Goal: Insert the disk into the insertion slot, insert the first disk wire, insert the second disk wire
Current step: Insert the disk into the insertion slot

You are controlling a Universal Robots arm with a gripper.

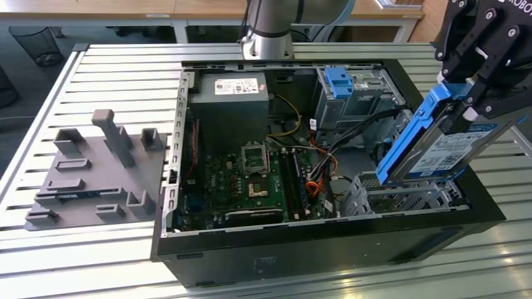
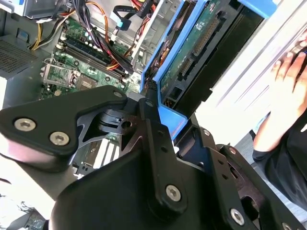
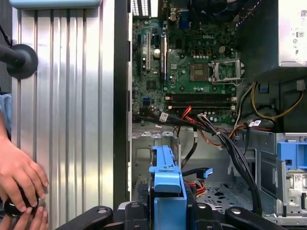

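The end effector (image 1: 467, 103) clamps the top edge of the disk (image 1: 437, 146), which hangs steeply tilted, its lower end just above the insertion slot (image 1: 399, 196) at the exterior view's right inside the open computer case (image 1: 332, 233). The case stands on a slatted metal bench (image 1: 124, 62), beside a grey fixture plate (image 1: 91, 180).

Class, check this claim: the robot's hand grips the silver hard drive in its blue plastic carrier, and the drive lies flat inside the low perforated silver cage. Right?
Not quite. The hand does grip the silver hard drive in its blue plastic carrier, but the exterior view shows it steeply tilted above the low perforated silver cage, not flat inside.
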